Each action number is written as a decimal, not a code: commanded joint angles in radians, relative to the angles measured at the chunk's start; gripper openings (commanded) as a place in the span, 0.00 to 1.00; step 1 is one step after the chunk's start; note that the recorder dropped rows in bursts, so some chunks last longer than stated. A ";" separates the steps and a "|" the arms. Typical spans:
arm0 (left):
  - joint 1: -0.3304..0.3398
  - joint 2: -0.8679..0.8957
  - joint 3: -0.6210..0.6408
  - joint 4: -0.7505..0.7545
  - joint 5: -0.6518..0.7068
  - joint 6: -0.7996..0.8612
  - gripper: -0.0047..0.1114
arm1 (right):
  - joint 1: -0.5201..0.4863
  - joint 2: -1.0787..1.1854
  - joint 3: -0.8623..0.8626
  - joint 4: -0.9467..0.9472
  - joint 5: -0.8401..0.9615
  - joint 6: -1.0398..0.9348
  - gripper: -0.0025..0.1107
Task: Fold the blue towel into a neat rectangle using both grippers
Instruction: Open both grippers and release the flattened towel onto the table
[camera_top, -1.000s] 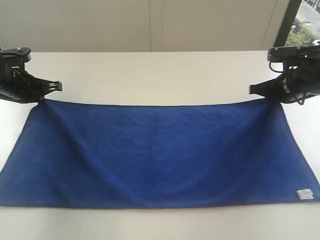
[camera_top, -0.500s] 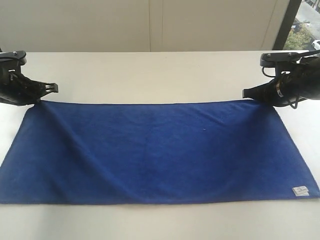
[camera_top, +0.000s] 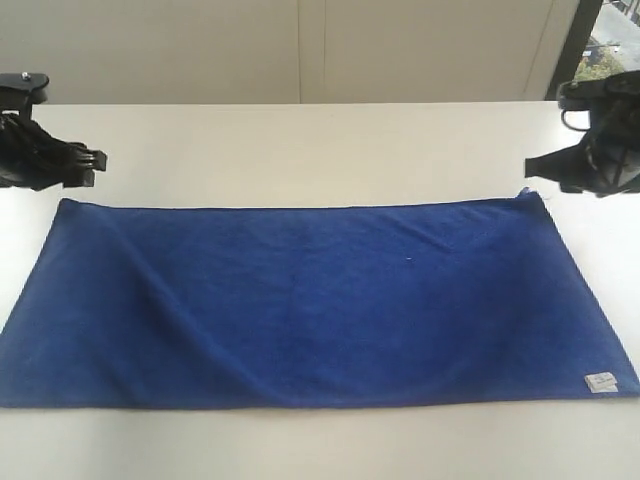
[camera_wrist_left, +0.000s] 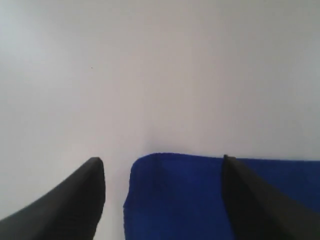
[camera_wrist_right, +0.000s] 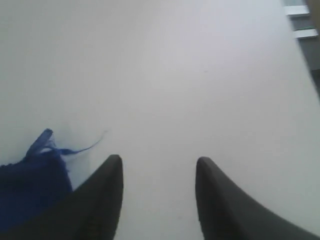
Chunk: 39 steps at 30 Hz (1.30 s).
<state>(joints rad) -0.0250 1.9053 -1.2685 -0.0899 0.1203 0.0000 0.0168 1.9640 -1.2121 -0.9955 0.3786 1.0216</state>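
Exterior view: my left claw and right claw have just let go of the blue towel.
Its white tag is at the near right corner, and its long axis runs left to right, flat on the table. Beyond the far corners both claws stand apart and empty, so I judge the laying-out is done.

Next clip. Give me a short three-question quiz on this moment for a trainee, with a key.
1. True or false: the left gripper holds a corner of the blue towel.
2. In the exterior view, the white tag sits at which towel corner? A lower right, B upper left, C upper right.
3. Fill in: the jaws of the right gripper stand ___.
Key: 1 false; 2 A; 3 open.
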 joint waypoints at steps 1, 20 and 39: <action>0.002 -0.103 -0.002 -0.006 0.156 0.027 0.56 | -0.005 -0.123 0.022 0.203 0.046 -0.232 0.33; 0.002 0.058 0.051 -0.076 0.391 0.091 0.04 | -0.007 0.059 0.028 0.867 0.043 -0.939 0.02; 0.002 0.070 0.041 0.090 0.477 0.084 0.04 | -0.007 0.050 0.015 0.845 0.064 -0.939 0.02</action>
<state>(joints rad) -0.0250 1.9597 -1.2371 -0.0380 0.5461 0.0855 0.0168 2.0185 -1.1932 -0.1353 0.4294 0.0884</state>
